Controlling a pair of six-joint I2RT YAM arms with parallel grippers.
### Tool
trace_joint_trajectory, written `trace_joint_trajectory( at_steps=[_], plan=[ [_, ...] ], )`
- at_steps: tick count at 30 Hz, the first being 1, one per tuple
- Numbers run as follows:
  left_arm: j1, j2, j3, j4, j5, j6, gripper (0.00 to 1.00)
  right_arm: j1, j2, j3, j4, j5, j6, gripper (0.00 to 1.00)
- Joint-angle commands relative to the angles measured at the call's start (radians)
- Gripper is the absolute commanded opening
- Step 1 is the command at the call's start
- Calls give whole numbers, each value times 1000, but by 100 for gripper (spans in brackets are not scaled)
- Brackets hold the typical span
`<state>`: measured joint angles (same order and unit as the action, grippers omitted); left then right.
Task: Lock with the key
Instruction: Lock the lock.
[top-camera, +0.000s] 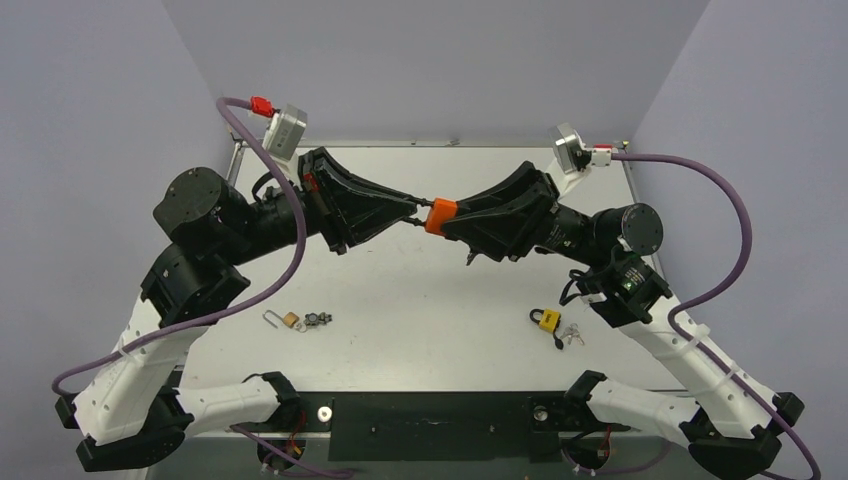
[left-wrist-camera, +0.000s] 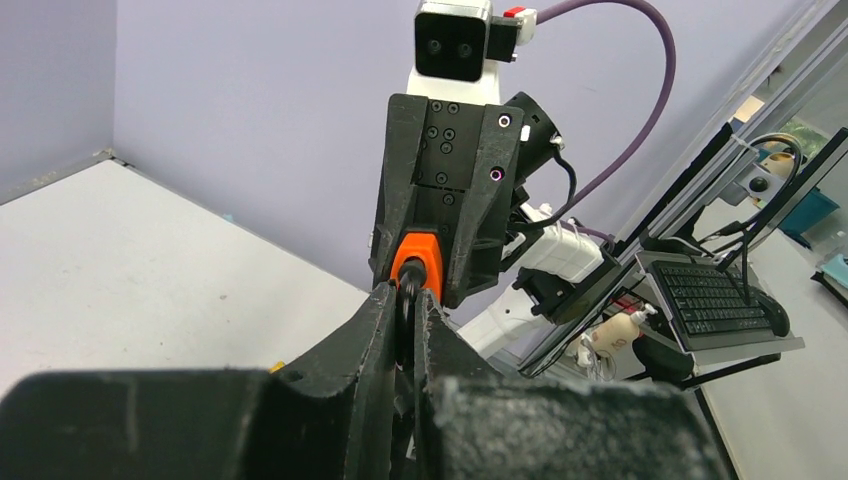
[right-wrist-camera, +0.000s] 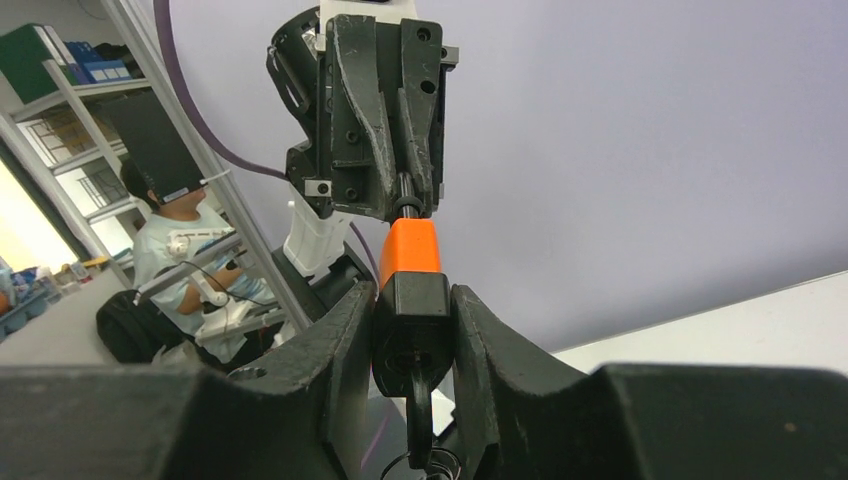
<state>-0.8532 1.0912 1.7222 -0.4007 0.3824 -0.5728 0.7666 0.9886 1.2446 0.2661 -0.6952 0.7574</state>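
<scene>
Mid-air over desk (top-camera: 420, 300): right fingers (right-wrist-camera: 340, 345) clenched on orange padlock (right-wrist-camera: 410, 255), left fingers (left-wrist-camera: 365, 345) pinched on its black shackle; key hangs at the lock's other end, by right gripper. Keep key coaxial w/ lock, twist w/o side load, left arm rigid as counter-hold.

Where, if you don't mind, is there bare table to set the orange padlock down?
The table is bare between the brass padlock and the yellow padlock. Crowded: farther back, where left gripper and right gripper meet on the orange padlock.
</scene>
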Motion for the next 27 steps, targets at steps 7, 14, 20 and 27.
trace_joint_trajectory(
  at_steps=[7, 14, 20, 27],
  plan=[
    [11, -13, -145, 157, 70, -10, 0, 34, 19, -34, 166, -1, 120, 0],
    [10, -22, -187, 175, 100, -26, 0, 35, 34, -28, 170, 19, 123, 0],
    [-2, -38, -283, 244, 87, -108, 0, 98, 51, 56, -98, 176, -60, 0],
    [-55, -35, -337, 260, 49, -137, 0, 133, 98, 130, -208, 262, -143, 0]
  ],
)
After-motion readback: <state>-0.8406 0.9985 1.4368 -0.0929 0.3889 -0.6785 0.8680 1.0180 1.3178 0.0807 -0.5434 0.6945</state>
